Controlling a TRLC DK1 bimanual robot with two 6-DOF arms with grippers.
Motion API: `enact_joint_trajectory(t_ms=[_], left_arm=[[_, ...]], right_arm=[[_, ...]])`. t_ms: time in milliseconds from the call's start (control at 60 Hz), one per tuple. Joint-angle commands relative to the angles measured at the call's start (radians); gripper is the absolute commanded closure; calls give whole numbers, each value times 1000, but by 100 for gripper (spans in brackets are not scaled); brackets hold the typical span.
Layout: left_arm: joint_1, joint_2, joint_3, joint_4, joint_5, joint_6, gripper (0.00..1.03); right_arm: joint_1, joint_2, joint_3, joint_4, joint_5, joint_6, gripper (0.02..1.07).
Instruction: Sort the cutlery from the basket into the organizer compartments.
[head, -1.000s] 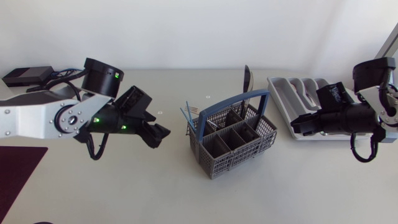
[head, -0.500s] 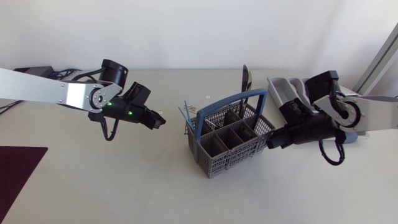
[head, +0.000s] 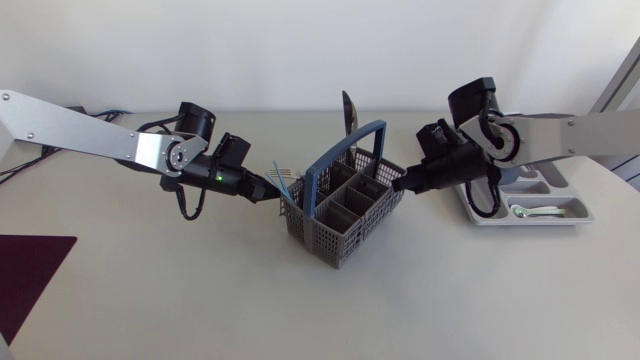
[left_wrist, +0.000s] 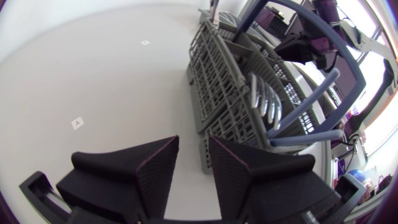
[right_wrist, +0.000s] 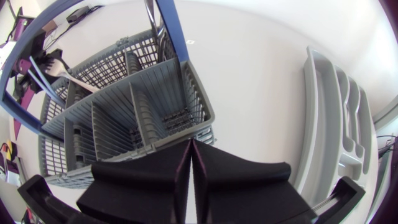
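The grey cutlery basket with a blue handle stands mid-table. Blue-handled forks and a dark knife stick out of it. My left gripper is open, just left of the basket by the fork tines; in the left wrist view the gripper faces the basket wall and the fork tines. My right gripper is shut on nothing, its tips against the basket's right side. In the right wrist view the gripper meets the basket's corner. The grey organizer lies at the right.
A spoon lies in a front compartment of the organizer. The organizer's long compartments show beside my right gripper. A dark red mat covers the table's front left corner. Bare table lies in front of the basket.
Both arms swung in toward the basket. My right gripper closed and came off the organizer to the basket's right side. The basket has shifted left and turned.
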Motion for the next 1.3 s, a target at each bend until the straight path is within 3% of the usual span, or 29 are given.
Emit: enact_joint_trajectory(t_ms=[0, 100, 317, 550, 633, 750, 917, 967, 1067, 1283], left_arm=[[17, 19, 3, 5, 69, 11, 72], [20, -24, -49, 2, 137, 44, 77], [-6, -106, -153, -76, 169, 148, 78], [-129, -240, -282, -81, 175, 159, 77], [-93, -309, -317, -96, 164, 177, 77], [59, -387, -322, -170, 164, 267, 77], [180, -298, -214, -153, 164, 260, 77], [184, -228, -150, -145, 158, 228, 77], [181, -77, -30, -28, 138, 96, 77], [135, 124, 172, 76, 98, -22, 77]], right_arm=[[15, 57, 68, 17, -22, 40, 100], [26, 110, 135, 0, -46, 52, 100], [95, 242, 307, -49, -63, 63, 100], [134, 328, 447, -122, -71, 74, 100], [123, 255, 384, -118, -58, 69, 100], [81, 80, 223, -121, -68, 11, 100], [38, -134, 51, -207, -163, -66, 100], [32, -178, 14, -247, -189, -81, 100], [37, -272, -89, -270, -209, -106, 100], [75, -367, -204, -279, -226, -127, 101]])
